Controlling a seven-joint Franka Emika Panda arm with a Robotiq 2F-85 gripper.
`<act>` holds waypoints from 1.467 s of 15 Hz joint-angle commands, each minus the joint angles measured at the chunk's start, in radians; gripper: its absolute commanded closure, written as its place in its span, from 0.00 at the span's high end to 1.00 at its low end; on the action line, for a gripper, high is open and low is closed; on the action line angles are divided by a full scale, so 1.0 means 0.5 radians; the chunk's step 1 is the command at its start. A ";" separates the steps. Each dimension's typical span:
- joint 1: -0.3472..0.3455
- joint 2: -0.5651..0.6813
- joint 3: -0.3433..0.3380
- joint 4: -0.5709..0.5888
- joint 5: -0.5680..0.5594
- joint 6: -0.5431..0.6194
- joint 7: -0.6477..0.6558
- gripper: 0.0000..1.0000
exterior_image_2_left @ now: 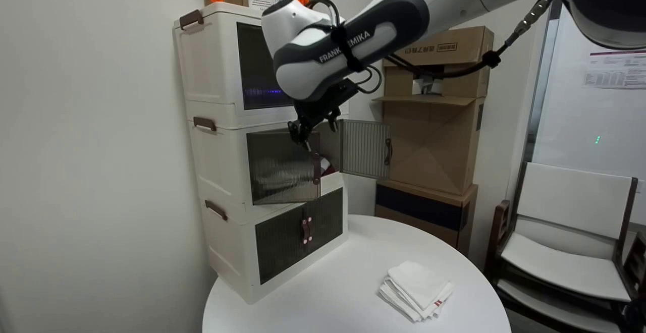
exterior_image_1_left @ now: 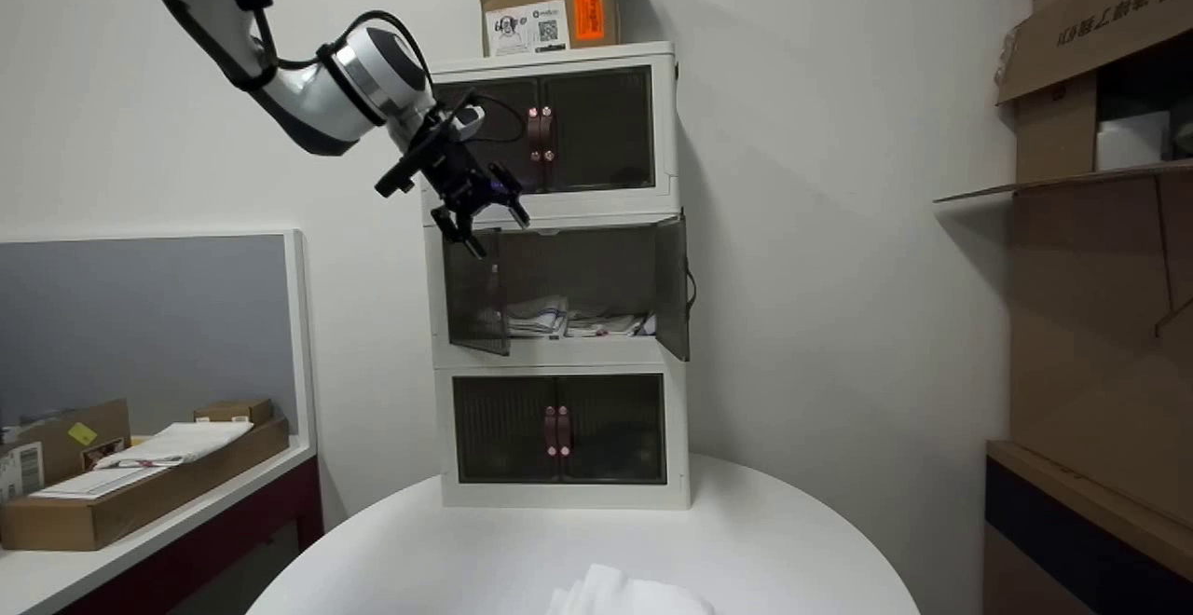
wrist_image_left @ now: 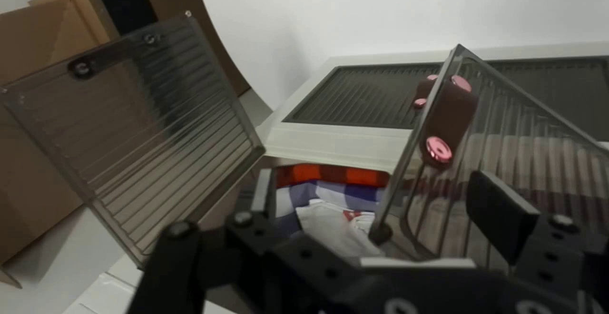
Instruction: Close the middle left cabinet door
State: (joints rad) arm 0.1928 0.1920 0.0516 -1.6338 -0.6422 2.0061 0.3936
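The gripper (exterior_image_1_left: 502,236) is hanging before the cabinet (exterior_image_1_left: 570,352), whose middle left and right doors (exterior_image_1_left: 477,296) are standing open

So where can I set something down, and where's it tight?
Bare white table lies between the cabinet and the folded cloths, and beside the cloths toward the rim. Crowded: the middle compartment, with stored cloths, left door and right door open, gripper near the left door.

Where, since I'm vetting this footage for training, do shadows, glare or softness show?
In an exterior view, a shadow darkens the wall beside the cardboard boxes; in an exterior view, a purple-blue glint sits on the top left door; in the wrist view, the pincer looks somewhat soft, and the ribbed middle left door breaks up what shows through.
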 commanded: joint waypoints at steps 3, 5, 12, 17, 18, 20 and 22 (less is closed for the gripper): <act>-0.068 -0.084 -0.101 -0.296 -0.416 0.538 0.635 1.00; -0.085 -0.106 -0.114 -0.368 -0.525 0.698 0.894 1.00; -0.121 -0.090 -0.073 -0.467 -0.751 1.177 1.515 1.00; -0.220 0.004 0.022 -0.600 -0.160 1.657 0.883 1.00; -0.228 0.030 0.036 -0.638 -0.032 1.721 0.725 1.00; -0.430 0.067 0.253 -0.722 0.148 1.814 0.422 1.00; -0.658 0.140 0.508 -0.728 0.266 1.829 0.128 1.00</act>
State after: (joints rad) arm 0.0104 0.2292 0.1516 -1.9749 -0.6000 2.8741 0.6539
